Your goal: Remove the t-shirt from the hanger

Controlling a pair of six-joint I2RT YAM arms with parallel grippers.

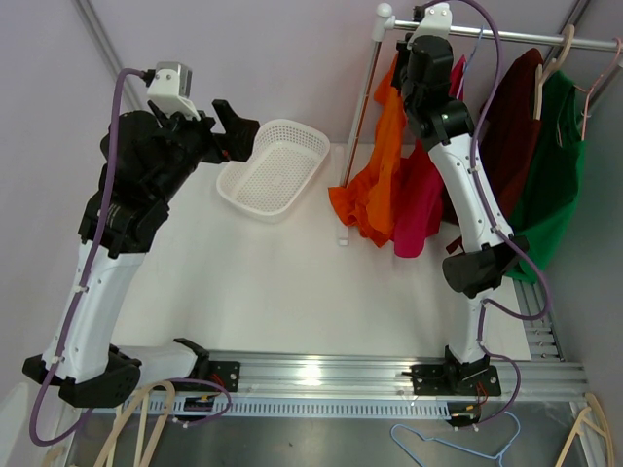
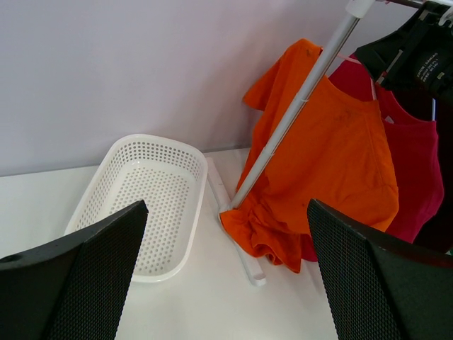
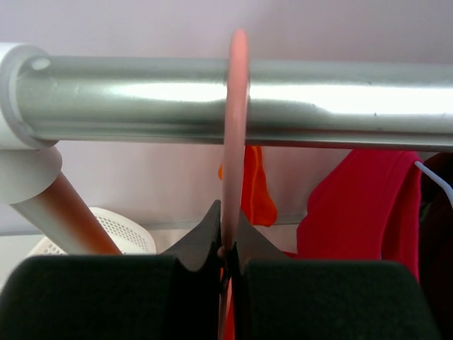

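An orange t-shirt [image 1: 375,185] hangs at the left end of the clothes rail, its hem bunched on the table by the rack's foot; it also shows in the left wrist view [image 2: 340,156]. Its pale pink hanger hook [image 3: 238,106] loops over the metal rail [image 3: 318,99]. My right gripper [image 3: 228,248] is shut on that hook just below the rail. My left gripper [image 2: 226,269] is open and holds nothing. It hovers left of the rack near the basket [image 1: 234,131].
A white perforated basket [image 1: 292,125] lies on the table left of the rack's slanted pole [image 1: 358,146]. Pink [image 1: 419,204], dark red [image 1: 511,117] and green [image 1: 555,165] shirts hang further right. Spare hangers [image 1: 448,449] lie below the near rail.
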